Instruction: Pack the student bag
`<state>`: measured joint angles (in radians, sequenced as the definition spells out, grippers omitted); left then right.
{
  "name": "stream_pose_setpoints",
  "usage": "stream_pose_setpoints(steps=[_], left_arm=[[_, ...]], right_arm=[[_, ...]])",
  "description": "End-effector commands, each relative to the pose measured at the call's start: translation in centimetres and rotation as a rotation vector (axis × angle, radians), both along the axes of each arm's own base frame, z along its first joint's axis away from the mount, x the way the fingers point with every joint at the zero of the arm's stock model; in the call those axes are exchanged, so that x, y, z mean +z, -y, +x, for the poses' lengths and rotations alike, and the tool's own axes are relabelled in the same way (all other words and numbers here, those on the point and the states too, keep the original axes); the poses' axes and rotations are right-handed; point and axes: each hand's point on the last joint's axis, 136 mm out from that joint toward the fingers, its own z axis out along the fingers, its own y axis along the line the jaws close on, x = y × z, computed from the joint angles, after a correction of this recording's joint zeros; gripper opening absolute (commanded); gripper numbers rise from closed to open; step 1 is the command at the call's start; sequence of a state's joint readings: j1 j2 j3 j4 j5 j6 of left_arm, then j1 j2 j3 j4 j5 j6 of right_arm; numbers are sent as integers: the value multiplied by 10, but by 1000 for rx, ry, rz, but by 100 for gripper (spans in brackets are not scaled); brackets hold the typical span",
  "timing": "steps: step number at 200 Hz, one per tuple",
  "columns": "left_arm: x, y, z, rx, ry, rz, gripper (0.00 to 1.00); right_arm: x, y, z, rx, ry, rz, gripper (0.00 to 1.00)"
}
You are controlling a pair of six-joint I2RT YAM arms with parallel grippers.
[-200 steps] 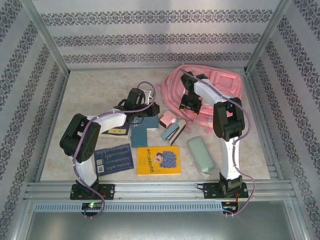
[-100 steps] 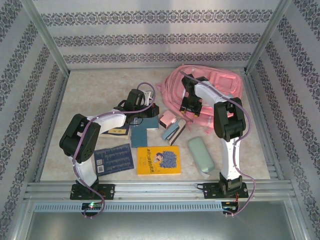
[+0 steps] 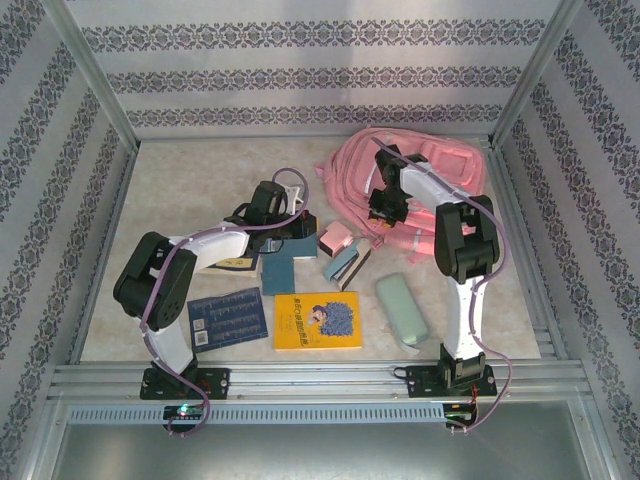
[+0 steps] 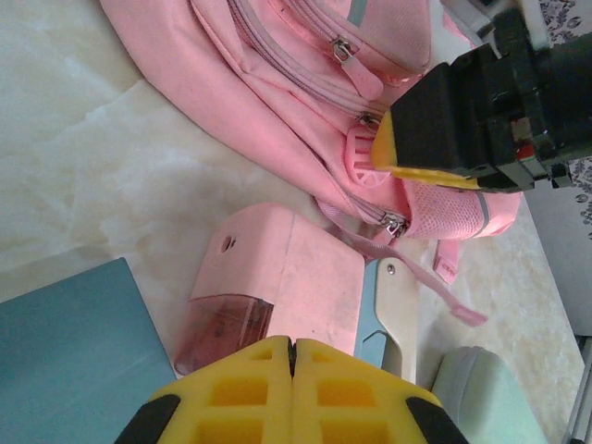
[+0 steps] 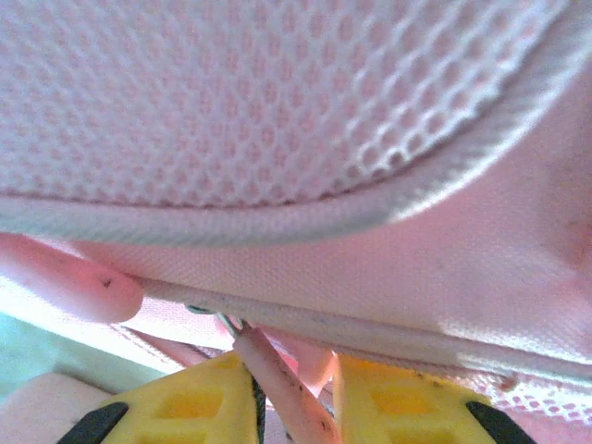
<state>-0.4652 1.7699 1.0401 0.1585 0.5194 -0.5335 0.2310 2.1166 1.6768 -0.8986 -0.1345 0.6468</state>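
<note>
The pink student bag lies at the back right of the table, its zippered front toward the arms. My right gripper presses against the bag's near edge. In the right wrist view mesh and pink fabric fill the frame, and the yellow fingers hold a pink zipper pull strap between them. My left gripper is shut and empty. It hovers just above a pink pencil sharpener, left of the bag.
A teal and white stapler lies beside the sharpener. A green pencil case, a yellow book, a dark blue book and a teal notebook lie on the near half. Patterned walls enclose the table.
My right gripper has narrowed onto the zipper pull and shifted slightly back, with the bag's near edge moving along. The left arm has drawn a little to the left and back.
</note>
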Motion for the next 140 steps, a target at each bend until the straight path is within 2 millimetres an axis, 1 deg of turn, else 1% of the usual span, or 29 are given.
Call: stream_pose_setpoints(steps=[1, 19, 36, 58, 85, 92, 103, 111, 124, 140], left_arm=[[13, 5, -4, -14, 1, -22, 0], [15, 6, -3, -19, 3, -22, 0], [18, 11, -3, -32, 7, -21, 0], [20, 24, -6, -71, 11, -14, 0], [18, 39, -13, -110, 7, -1, 0], [17, 41, -14, -112, 3, -6, 0], [16, 43, -17, -115, -4, -10, 0], [15, 42, -18, -114, -8, -10, 0], [16, 40, -20, -113, -5, -8, 0], [18, 37, -22, -107, 1, 4, 0]], right_arm=[[23, 0, 12, 2, 92, 32, 11], [31, 0, 12, 10, 111, 33, 9], [35, 0, 12, 20, 120, 35, 6], [40, -1, 15, 28, 134, 44, 5], [39, -3, 17, 7, 132, 73, 5], [39, -4, 18, 3, 131, 79, 10], [33, -5, 15, 0, 115, 75, 34], [28, -4, 13, -9, 97, 68, 43], [19, -1, 8, -29, 69, 45, 53], [16, 7, 5, -46, 60, -7, 57]])
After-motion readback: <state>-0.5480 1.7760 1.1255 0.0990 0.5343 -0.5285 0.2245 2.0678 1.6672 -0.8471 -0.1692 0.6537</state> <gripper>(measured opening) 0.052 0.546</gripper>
